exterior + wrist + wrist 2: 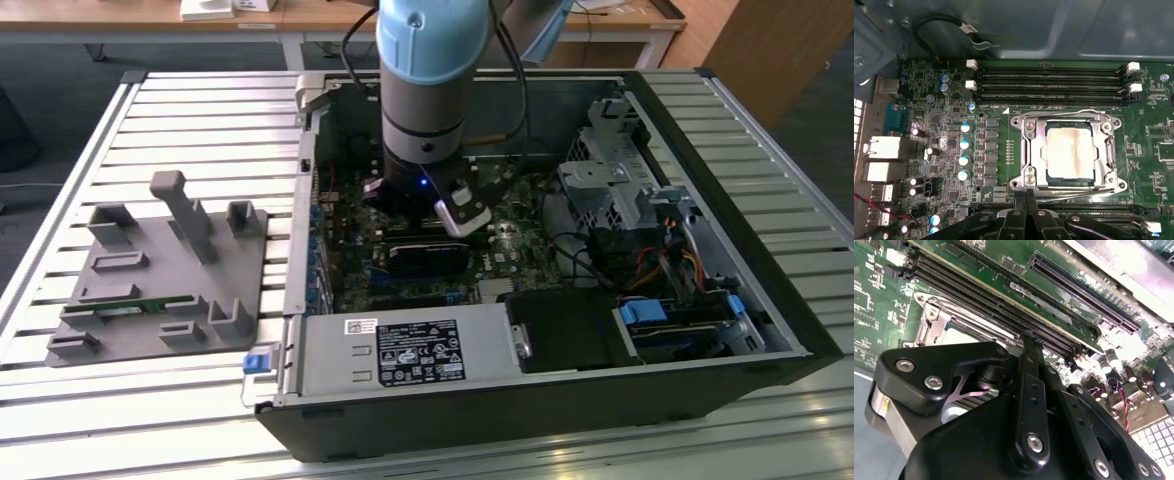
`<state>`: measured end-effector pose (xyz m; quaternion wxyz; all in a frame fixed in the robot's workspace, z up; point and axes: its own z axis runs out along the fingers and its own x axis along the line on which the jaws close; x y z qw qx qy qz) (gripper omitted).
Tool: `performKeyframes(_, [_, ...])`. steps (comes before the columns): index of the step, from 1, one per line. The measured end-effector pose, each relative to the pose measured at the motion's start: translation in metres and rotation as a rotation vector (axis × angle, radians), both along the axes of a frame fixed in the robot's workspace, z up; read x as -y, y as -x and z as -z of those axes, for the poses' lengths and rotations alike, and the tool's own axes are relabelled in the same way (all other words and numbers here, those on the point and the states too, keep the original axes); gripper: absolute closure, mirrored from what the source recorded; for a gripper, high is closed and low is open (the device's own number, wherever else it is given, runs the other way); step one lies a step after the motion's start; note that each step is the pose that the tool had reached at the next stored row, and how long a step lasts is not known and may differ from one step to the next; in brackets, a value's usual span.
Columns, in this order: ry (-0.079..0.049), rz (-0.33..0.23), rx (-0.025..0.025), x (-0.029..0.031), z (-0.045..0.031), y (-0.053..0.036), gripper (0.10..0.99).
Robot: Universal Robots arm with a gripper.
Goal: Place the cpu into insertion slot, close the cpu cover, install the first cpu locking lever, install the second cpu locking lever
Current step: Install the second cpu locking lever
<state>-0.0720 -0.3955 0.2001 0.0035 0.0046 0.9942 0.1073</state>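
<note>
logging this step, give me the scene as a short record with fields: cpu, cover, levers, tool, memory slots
cpu: the cpu sits in the insertion slot, metal top facing up
cover: the cpu cover lies flat down around the chip
levers: thin wire levers run along the cover's edges; whether they are latched cannot be told
tool: the tool has its fingers together, just off the socket's edge, holding nothing visible
memory slots: the long black memory slots beside the socket look empty

The exterior view looks down from above at the open computer case [561, 300], while both wrist views sit close over its green board [944, 125], sharing the socket.
</note>
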Motion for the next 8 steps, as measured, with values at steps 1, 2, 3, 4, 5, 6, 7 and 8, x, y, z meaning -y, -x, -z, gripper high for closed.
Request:
performKeyframes(1, [-0.001, 0.000, 0.0001, 0.0000, 0.0005, 0.0000, 0.980])
performKeyframes(2, [-0.002, 0.000, 0.0002, 0.0001, 0.0009, 0.0000, 0.980])
performKeyframes(3, [-0.003, 0.000, 0.0001, 0.0001, 0.0013, 0.0001, 0.980])
performKeyframes(4, [-0.004, 0.000, 0.0001, 0.0002, 0.0017, 0.0002, 0.980])
performKeyframes(5, [-0.005, 0.000, 0.0000, 0.0003, 0.0019, 0.0004, 0.980])
performKeyframes(6, [-0.007, 0.000, 0.0001, 0.0003, 0.0022, 0.0008, 0.980])
performKeyframes(7, [-0.008, 0.000, 0.0002, 0.0003, 0.0024, 0.0011, 0.980])
performKeyframes(8, [-0.009, 0.000, 0.0002, 0.0003, 0.0026, 0.0014, 0.980])
